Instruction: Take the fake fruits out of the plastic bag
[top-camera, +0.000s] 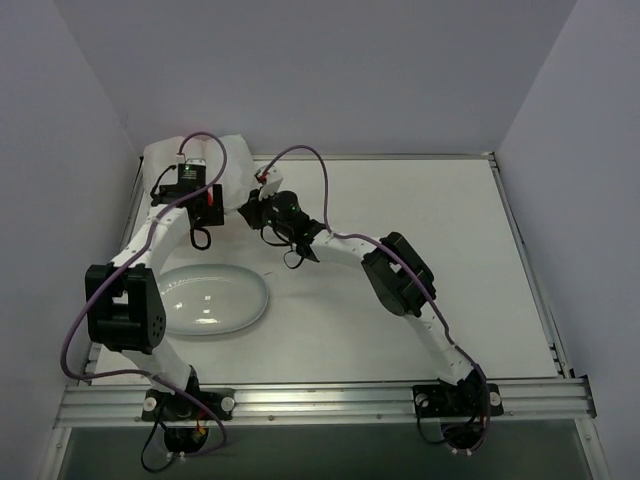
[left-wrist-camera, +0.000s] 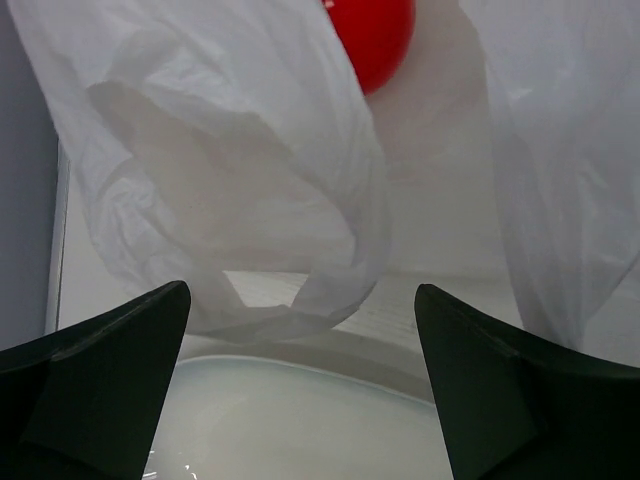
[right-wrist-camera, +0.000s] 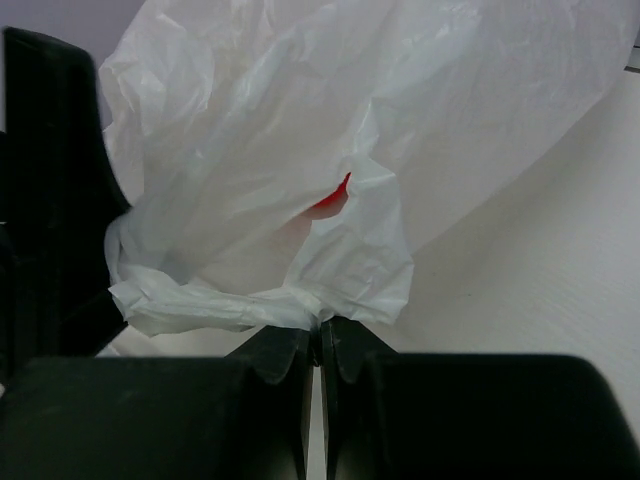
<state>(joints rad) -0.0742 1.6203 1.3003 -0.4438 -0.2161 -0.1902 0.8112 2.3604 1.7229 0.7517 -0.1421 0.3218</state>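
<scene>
Left arm (top-camera: 150, 232) has jaws wide apart, right arm (top-camera: 340, 245) jaws pinched.

Just one flat white table (top-camera: 420, 220), metal rail along near edge. On left-front part, smooth white oval plate (top-camera: 225, 300). At far-left corner, crinkly translucent white plastic bag (top-camera: 235, 160), apart from plate.

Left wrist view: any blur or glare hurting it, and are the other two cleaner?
Left wrist: left hand soft and dark, plastic bag sharp, faint glints on the plate. Right wrist: right hand blurred, bag bright, folds readable. Top external: even light, one highlight on the plate.
</scene>
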